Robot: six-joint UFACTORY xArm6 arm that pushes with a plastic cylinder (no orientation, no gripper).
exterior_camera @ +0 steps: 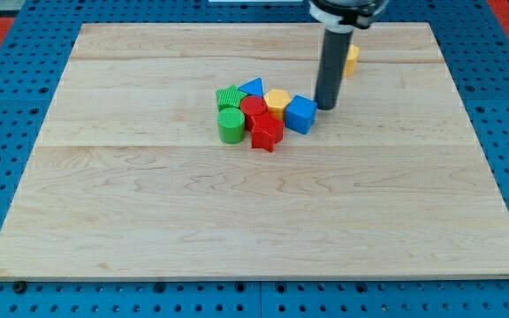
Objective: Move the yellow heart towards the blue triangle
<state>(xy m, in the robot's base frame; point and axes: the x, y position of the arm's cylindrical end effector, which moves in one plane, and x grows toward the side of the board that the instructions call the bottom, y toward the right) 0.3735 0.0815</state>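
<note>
Nearest, mid-frame on the bench (148, 221): a block cluster, blue triangle (253, 86) at its far edge. Just right, my tip (327, 108), beside the blue cube (300, 114); no fingers here, only a rod. Farther, upper right: yellow block (353, 60), likely the heart, half hidden, apart from the triangle. Seemingly barely begun; the push left remaining.

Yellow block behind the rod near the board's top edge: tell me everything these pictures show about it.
Only a small part of the yellow block shows, peeking out to the view's right of the dark rod, which hides the rest. It looks solid and matte, with a lighter top face and a darker orange-yellow side. Its shape cannot be made out. It lies on the wooden board, apart from the cluster of blocks. My tip is below it in the view, beside the blue cube.
</note>
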